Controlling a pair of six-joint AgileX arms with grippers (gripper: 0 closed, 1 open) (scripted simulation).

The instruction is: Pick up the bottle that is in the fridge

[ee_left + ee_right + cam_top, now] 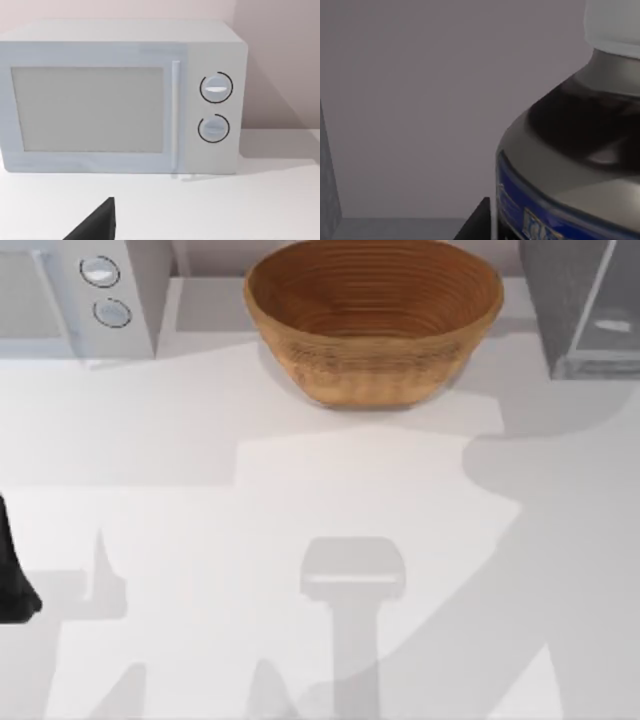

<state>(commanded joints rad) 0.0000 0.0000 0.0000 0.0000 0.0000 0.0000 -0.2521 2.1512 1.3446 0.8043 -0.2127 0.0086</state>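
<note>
Approach step: dark, blue-labelled, whitish-capped bottle (570,165) was seen just beside the right gripper; its closure undeterminable. Closing required next.

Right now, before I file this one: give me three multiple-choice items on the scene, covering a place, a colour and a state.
1. In the top view, the woven bowl stands:
A) between the white box and the fridge
B) left of the white box
C) in front of the fridge

2. The band on the label of the bottle is:
A) green
B) blue
C) yellow

3. The white box's door is:
A) wide open
B) taken off
C) shut

Answers:
1 A: the top view shows it at the back, between the two.
2 B: the right wrist view shows a blue band below the dark shoulder.
3 C: in the left wrist view the door lies flush with the front.
</note>
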